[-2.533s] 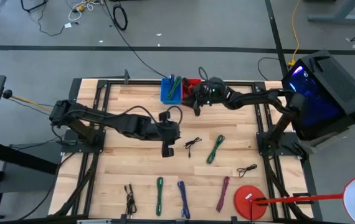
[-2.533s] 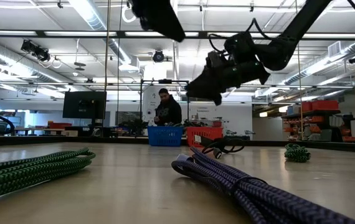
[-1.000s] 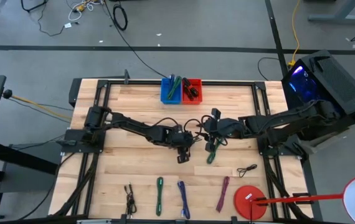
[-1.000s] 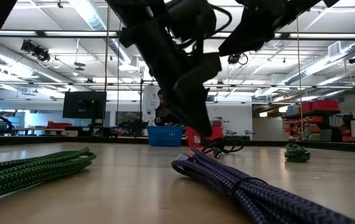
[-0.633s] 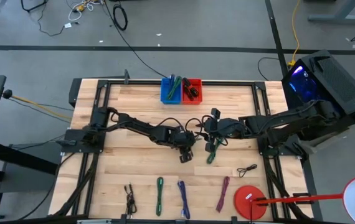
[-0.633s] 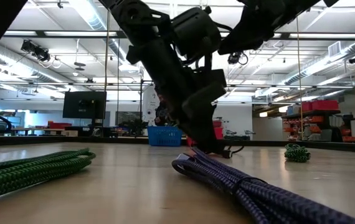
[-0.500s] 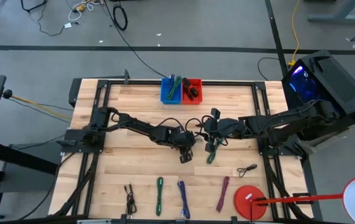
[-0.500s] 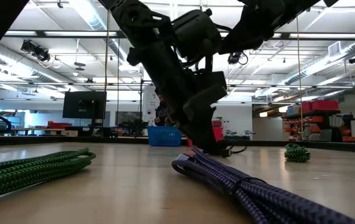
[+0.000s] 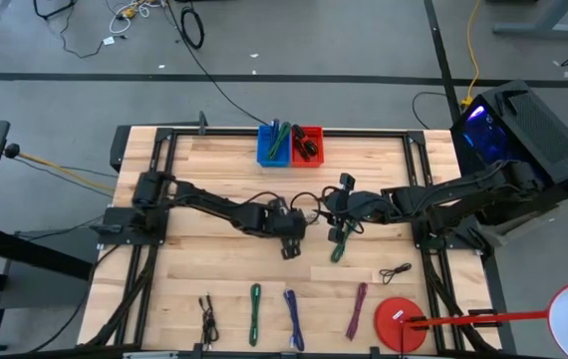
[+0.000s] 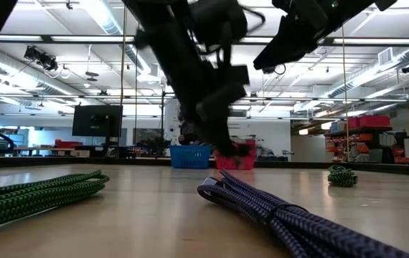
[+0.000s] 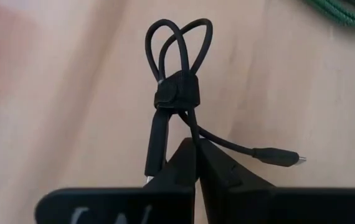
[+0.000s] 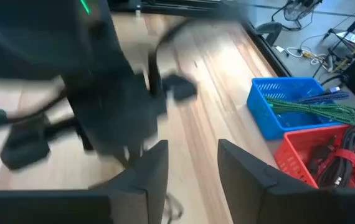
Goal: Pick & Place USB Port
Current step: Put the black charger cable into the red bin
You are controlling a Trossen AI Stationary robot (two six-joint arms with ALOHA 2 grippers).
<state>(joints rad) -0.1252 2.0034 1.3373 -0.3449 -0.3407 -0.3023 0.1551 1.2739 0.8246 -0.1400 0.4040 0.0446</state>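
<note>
Wooden planks form the table [image 9: 194, 289], on which bundled cables are laid out; a purple cable [image 10: 276, 211] and a green cable [image 10: 36, 193] are seen nearest in the low view. At mid-table, the left gripper [image 11: 196, 152] is closed, its fingers pinched on a strand of the black USB cable [image 11: 176, 93], a small tied bundle. Just beside it, the right gripper [image 12: 190, 155] is held above the table with its fingers spread apart and nothing between them. A blue bin [image 9: 273, 146] and a red bin [image 9: 307, 144] are set at the far edge.
</note>
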